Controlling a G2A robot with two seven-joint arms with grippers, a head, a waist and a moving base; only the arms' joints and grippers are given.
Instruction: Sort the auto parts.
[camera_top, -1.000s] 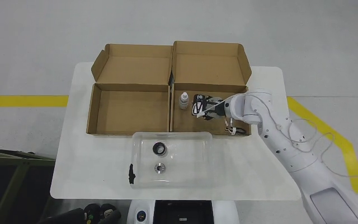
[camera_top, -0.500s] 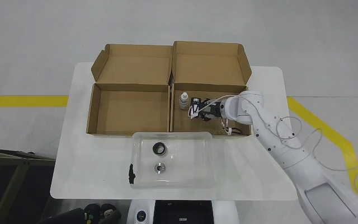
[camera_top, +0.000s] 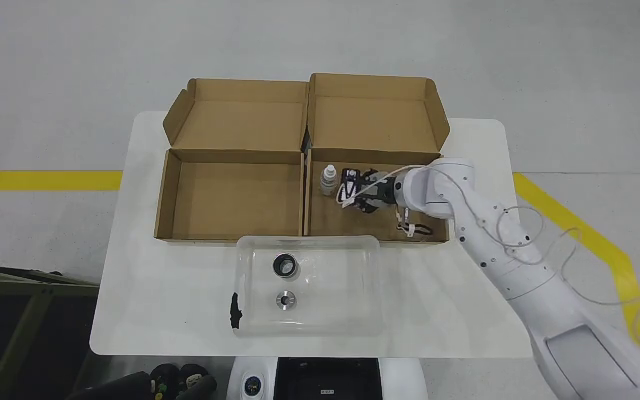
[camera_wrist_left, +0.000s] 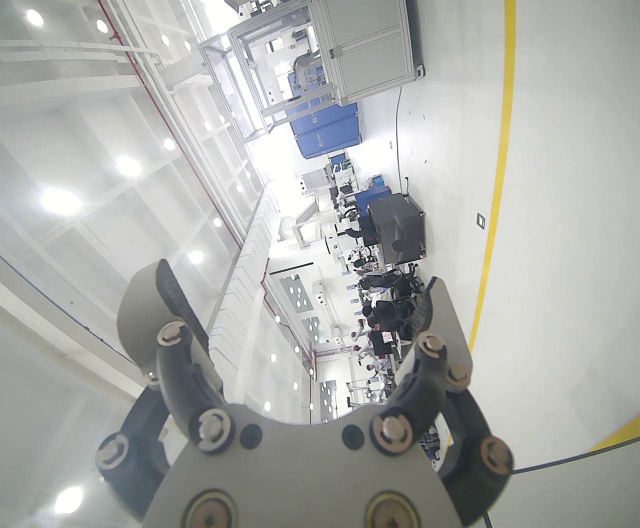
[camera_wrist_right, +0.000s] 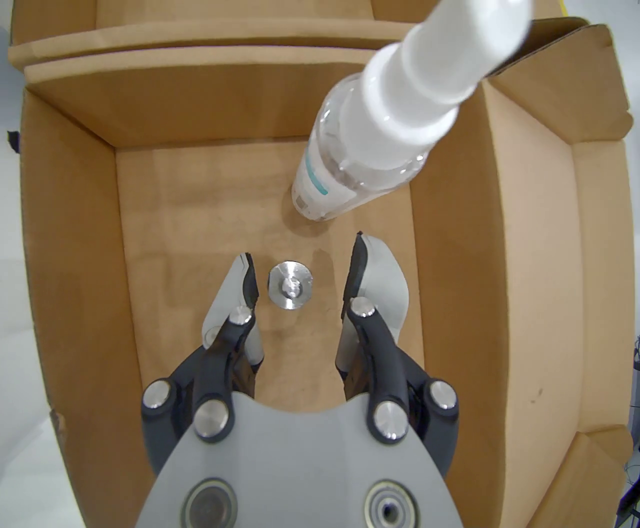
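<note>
Clear tray (camera_top: 340, 290), nearest the robot: holds a black ring (camera_top: 285, 265) and a small metal part (camera_top: 286, 299), apart from each other. Beyond it, right cardboard box (camera_top: 325, 215): right gripper (camera_wrist_right: 302, 260) well above the floor, jaws spread, gripping nothing. A round metal disc (camera_wrist_right: 290, 291) lies on the box floor below the fingertips. White-capped bottle (camera_wrist_right: 370, 140) stands upright just past the disc. Left cardboard box (camera_top: 230, 200) alongside. Left gripper (camera_wrist_left: 300, 295): jaws spread, holding nothing, facing the hall.
</note>
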